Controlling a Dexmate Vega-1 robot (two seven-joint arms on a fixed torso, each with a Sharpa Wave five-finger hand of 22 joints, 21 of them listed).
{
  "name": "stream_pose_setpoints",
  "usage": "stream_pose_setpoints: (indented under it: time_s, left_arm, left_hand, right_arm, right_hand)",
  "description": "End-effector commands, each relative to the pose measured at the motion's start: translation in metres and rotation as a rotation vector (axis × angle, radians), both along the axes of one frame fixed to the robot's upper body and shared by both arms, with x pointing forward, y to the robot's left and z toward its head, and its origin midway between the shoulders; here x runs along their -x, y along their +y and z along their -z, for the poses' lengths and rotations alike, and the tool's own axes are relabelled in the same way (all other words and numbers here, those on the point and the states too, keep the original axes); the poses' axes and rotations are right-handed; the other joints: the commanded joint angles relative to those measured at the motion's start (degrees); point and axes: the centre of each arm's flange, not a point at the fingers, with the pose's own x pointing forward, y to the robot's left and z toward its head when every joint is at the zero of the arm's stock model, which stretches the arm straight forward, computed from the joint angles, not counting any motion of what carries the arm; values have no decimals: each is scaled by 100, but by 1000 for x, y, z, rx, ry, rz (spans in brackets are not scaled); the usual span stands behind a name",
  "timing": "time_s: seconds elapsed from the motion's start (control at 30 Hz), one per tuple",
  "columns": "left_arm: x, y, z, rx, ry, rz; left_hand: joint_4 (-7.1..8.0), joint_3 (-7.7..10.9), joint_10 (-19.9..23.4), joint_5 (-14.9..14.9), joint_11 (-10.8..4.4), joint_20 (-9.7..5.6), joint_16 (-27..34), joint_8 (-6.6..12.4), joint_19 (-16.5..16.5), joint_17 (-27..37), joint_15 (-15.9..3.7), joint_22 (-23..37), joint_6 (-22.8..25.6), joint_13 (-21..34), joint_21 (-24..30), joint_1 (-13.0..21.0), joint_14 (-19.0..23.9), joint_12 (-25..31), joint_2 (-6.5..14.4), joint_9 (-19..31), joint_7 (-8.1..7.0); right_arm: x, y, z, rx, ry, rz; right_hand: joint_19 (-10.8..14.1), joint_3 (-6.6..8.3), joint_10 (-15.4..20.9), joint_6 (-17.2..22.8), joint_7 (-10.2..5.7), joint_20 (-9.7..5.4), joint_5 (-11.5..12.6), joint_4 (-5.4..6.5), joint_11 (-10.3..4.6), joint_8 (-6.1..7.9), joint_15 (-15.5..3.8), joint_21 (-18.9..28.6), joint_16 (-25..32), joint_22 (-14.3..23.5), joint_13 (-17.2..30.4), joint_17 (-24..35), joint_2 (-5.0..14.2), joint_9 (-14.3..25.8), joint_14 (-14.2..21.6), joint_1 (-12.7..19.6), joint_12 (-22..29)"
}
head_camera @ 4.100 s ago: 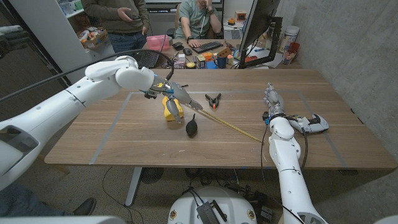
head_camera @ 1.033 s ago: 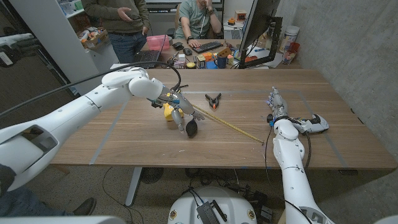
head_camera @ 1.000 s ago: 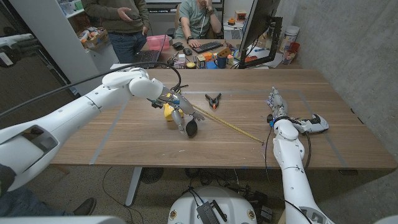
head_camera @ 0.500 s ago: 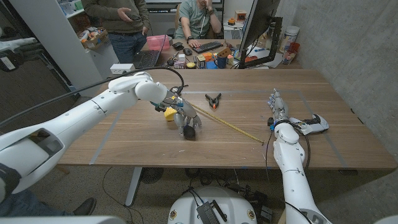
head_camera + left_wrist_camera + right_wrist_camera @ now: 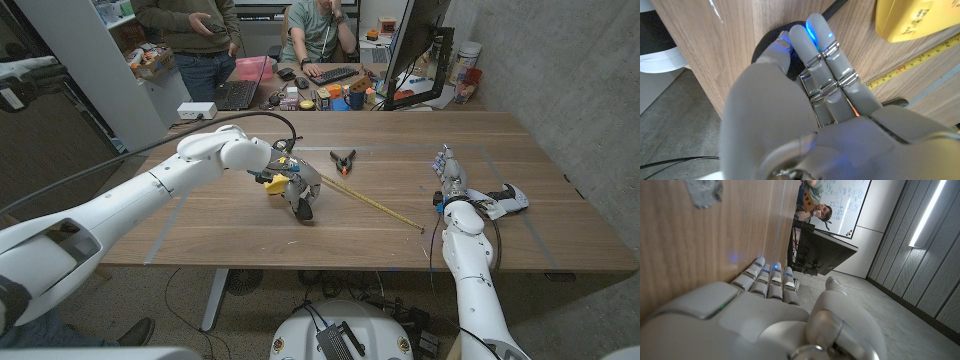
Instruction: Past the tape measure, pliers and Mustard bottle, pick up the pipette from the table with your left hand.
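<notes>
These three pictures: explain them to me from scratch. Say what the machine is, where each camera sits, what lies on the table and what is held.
This is a two-armed robot standing at a wooden table, steered remotely by a person. Each white arm ends in a hand with fingers.

The wide picture comes from a camera on the robot's head, looking down. The other two come from cameras on the wrists, looking along the back of each hand, so those views are turned.

On the table lie a yellow mustard bottle, small pliers and a tape measure with its yellow tape drawn out.

The left hand is down on the pipette's black bulb, fingers curling over it. Whether it grips the bulb firmly yet cannot be told. The right hand holds nothing, fingers straight, at the table's right side. One person sits at a desk behind, and another stands.
</notes>
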Motion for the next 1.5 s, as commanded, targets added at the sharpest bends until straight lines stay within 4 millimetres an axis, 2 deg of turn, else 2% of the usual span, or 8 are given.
stream_pose_setpoints:
  time_s: [0.03,0.13,0.3,0.7,0.9,1.5]
  left_arm:
    - [1,-3,0,26,-20,-18]
    - [2,-4,-1,31,-26,-17]
    - [7,-8,-4,32,-31,-12]
    - [30,-15,-35,90,-75,2]
    - [37,-15,-45,110,-101,5]
    - [62,-14,-77,165,-157,18]
  left_hand:
    - [58,156,735,-38,-521,6,105,86,-18,73,1,-36,777,435,52,-115,23,-45,-5,74,240]
    - [54,199,789,-40,-522,14,153,108,-57,110,-4,-66,817,408,71,-175,8,-93,-28,64,174]
    - [26,275,808,-30,-566,21,195,107,-142,158,-7,-97,829,508,99,-263,-12,-125,-65,15,146]
    - [-36,459,888,-10,-562,24,248,181,-192,208,-4,-119,842,609,230,-356,-10,-246,-100,36,136]
    - [-49,518,902,-2,-572,24,279,219,-216,233,-8,-126,826,659,269,-390,1,-280,-115,74,121]
    - [-82,736,1008,-1,-574,41,325,285,-335,263,-11,-145,811,728,367,-499,-8,-444,-147,62,79]
  right_arm:
    - [2,-2,-4,5,-10,-3]
    - [2,-3,-4,4,-12,-4]
    - [3,-2,-5,7,-14,-5]
    - [4,0,-4,14,-18,-5]
    - [12,1,-20,39,-49,-3]
    - [30,6,-49,79,-83,10]
  right_hand:
    - [2,-33,-25,2,-14,47,2,16,8,-21,3,-7,4,15,33,18,-22,18,-22,-50,-11]
    - [4,-37,-22,3,-17,50,2,17,20,-20,4,-6,5,15,33,18,-24,18,-20,-55,-9]
    - [4,-42,-24,4,-8,51,3,18,10,-20,3,-6,7,15,33,18,-27,18,-17,-60,-9]
    - [15,-49,-21,7,-8,44,7,15,15,-18,-3,-2,6,14,33,16,-27,18,-19,-62,-6]
    - [28,-53,-18,9,-9,28,9,11,19,-17,-40,2,8,14,33,14,-31,18,-14,-62,-4]
    - [51,-65,-14,14,-7,39,14,7,26,-15,-42,8,10,13,33,13,-31,17,-6,-67,-2]
